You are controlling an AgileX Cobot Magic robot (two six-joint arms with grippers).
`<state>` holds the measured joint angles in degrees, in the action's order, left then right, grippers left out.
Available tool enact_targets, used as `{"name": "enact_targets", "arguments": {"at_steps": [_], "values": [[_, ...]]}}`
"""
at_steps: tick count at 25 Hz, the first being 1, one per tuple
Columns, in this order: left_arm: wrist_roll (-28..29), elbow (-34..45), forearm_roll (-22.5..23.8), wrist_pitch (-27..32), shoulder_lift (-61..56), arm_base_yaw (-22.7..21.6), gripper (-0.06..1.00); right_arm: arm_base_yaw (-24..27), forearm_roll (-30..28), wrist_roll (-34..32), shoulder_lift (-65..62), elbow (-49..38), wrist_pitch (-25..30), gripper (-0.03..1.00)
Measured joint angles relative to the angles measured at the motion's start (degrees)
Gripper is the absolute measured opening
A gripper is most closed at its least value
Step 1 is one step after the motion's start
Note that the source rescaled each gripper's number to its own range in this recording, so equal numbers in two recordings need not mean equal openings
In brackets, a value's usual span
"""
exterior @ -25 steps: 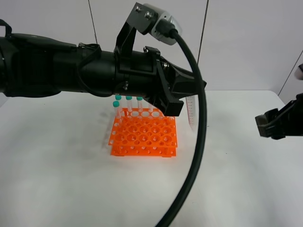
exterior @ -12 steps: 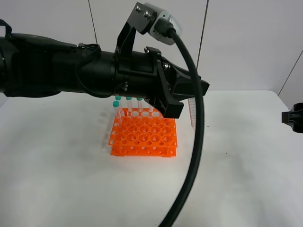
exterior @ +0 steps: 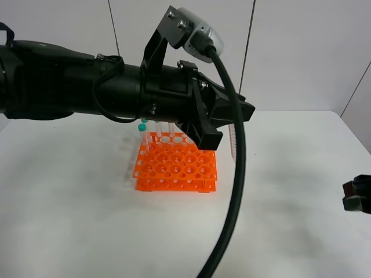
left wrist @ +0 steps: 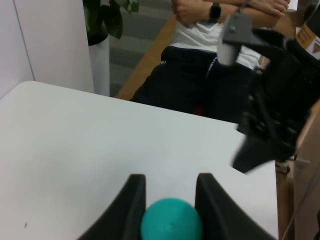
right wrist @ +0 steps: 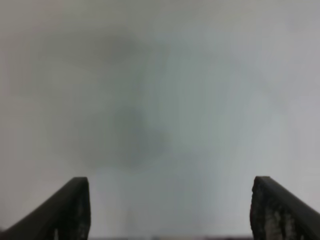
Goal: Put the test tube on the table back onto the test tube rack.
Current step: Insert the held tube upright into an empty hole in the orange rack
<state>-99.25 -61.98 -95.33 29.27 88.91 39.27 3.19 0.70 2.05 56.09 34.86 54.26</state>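
Teal-capped clear plastic test tube [left wrist: 171,225], clamped between the black left gripper's [left wrist: 170,187] narrowed jaws, hangs above the white matte table [exterior: 69,197] just beside the bright orange holed plastic rack [exterior: 177,169] (right-hand end, exterior view); right gripper [right wrist: 170,210] stands spread wide, empty.

Lab: orange test tube rack [exterior: 175,168]

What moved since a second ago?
The right hand slid away, lower along the picture's right edge, open and empty. The left hand barely shifted and kept holding the tube near the rack. The rack stayed put.
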Motion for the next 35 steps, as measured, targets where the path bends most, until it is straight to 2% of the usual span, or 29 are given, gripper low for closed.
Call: {"name": "enact_targets", "arguments": {"at_steps": [5,7,21,25,35], "values": [[0.0,0.0,0.0,0.02,0.0,0.0,0.0,0.0,1.68,1.51,-0.06,0.0,12.37,0.87],[0.0,0.0,0.0,0.06,0.0,0.0,0.0,0.0,1.82,1.57,-0.26,0.0,14.66,0.85],[0.0,0.0,0.06,0.27,0.0,0.0,0.0,0.0,-0.7,0.91,-3.76,0.05,14.97,0.85],[0.0,0.0,0.11,0.41,0.0,0.0,0.0,0.0,-0.7,0.91,-7.67,0.05,12.91,0.85],[0.0,0.0,0.22,0.6,0.0,0.0,0.0,0.0,-0.7,0.75,-27.36,0.05,-0.99,0.85]]}}
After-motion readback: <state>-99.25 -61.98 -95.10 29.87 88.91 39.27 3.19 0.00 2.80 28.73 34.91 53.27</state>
